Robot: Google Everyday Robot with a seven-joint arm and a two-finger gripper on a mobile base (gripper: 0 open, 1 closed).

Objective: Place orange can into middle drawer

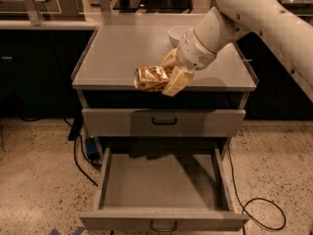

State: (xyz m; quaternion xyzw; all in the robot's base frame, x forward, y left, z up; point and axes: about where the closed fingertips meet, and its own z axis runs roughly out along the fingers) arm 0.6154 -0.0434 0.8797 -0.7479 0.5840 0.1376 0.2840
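Observation:
The orange can (150, 78) lies on its side in my gripper (167, 74), held in the air over the front edge of the grey cabinet top (122, 53). The gripper is shut on the can's right end, with one cream finger (177, 80) in front and the other behind. The arm reaches in from the upper right. The middle drawer (164, 182) is pulled open below, its flat grey floor bare, with a small loop handle (164, 226) on its front. The can hangs above the drawer's back part.
A round white bowl (177, 35) stands on the cabinet top behind the gripper. The top drawer (164, 121) is closed. Black cables lie on the speckled floor at left (80, 155) and right (264, 214). Dark counters flank the cabinet.

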